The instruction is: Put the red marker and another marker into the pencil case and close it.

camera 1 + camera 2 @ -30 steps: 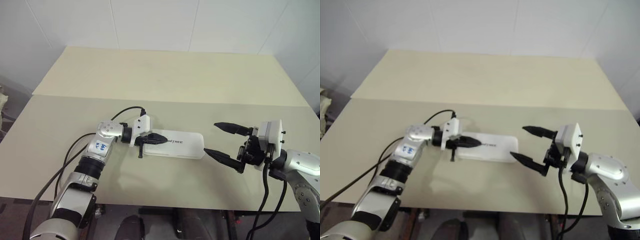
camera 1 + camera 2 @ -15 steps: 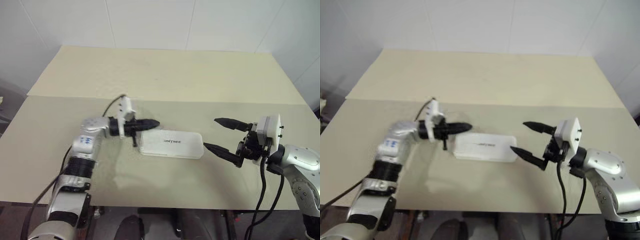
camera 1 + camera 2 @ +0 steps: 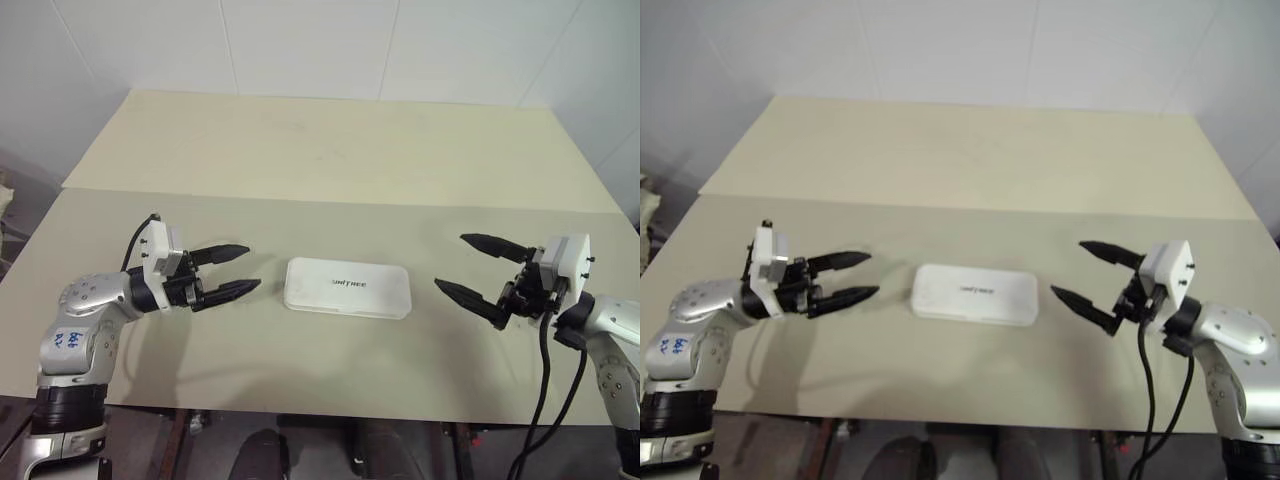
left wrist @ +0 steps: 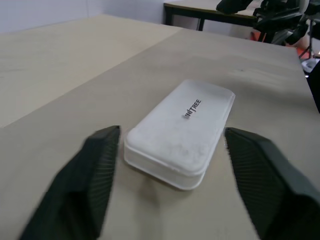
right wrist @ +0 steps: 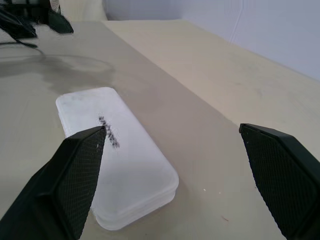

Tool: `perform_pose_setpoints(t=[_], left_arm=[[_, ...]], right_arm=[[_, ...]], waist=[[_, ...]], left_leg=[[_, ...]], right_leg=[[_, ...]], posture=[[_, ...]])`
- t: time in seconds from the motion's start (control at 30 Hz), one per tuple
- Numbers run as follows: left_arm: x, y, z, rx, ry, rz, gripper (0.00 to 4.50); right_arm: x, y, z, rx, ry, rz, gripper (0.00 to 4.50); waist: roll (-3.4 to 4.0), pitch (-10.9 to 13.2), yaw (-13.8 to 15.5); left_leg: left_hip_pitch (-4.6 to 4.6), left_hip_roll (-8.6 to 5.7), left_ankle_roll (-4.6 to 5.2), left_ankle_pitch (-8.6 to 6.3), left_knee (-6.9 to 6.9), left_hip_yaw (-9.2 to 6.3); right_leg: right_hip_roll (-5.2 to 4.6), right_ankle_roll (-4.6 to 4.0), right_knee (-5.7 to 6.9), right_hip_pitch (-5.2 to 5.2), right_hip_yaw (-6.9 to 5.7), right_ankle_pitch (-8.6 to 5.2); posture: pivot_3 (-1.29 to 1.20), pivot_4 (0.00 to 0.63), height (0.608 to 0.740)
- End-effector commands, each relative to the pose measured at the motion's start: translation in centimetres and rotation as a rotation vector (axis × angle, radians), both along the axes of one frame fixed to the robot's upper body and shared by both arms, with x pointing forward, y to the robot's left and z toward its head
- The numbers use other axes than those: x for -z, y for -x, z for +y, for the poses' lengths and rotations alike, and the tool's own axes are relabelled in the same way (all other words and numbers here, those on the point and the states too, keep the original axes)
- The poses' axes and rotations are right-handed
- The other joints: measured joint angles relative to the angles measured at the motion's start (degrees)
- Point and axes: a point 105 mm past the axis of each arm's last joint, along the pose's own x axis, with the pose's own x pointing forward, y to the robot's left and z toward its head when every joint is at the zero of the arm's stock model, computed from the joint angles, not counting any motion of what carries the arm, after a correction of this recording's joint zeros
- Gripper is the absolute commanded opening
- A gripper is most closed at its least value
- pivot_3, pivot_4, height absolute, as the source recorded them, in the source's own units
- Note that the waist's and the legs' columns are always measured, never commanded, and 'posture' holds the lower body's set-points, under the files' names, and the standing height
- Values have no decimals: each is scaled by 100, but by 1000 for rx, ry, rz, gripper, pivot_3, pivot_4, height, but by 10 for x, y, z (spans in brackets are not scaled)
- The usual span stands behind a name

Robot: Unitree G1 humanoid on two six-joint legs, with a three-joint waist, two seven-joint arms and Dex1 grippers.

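The white hard plastic rectangular pencil case lies flat w/ its lid down in the middle of the beige bench, the dark "UNITREE" lettering facing up. No marker lies on the bench, so both are probably inside, but the closed lid hides this.

The left end effector hovers just beside the case's left end, fingers spread wide, holding nothing. The right end effector hovers near the right end, also wide and empty. Neither one touches the case.

The task looks approx. finished. Possible problems from here: the lid may rest down w/o being really latched, and this cannot be told from above. Also, if one arm swings low when it retreats, a fingertip could push the light case, or lift the lid again.
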Motion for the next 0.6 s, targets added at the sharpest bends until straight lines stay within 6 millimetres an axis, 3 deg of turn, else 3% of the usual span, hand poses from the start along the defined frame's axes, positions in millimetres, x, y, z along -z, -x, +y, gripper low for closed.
perform_pose_setpoints(t=[0.03, 0.2, 0.47, 0.6], left_arm=[[-15, 3, -2, 4, 2, -66, 4467], [-17, 0, -14, 37, -4, -88, 4467], [-12, -7, -15, 42, -38, -100, 4467], [-12, -8, -17, 51, -35, -100, 4467]], right_arm=[[-8, 6, -12, 18, 24, -34, 4500], [0, 14, -25, 39, 33, -5, 4500], [9, 26, -21, 35, 21, 43, 4500], [8, 22, -17, 31, 6, 48, 4500]], waist=[[0, 0, -5], [0, 0, -8], [3, 0, -34], [3, 0, -20]], left_leg=[[1, -2, 1, 1, 1, 0], [18, -2, 2, 0, -1, -3], [19, -1, 0, -1, -1, 1], [20, -2, 1, 0, 0, -1]], right_leg=[[-2, 0, -1, 3, -1, 0], [-2, 0, -11, 31, -6, 0], [3, 1, -10, 31, -1, 0], [1, 1, -10, 32, -3, 1]], posture=[[0, 150, 740], [0, 150, 740], [0, 150, 740], [0, 150, 740]])
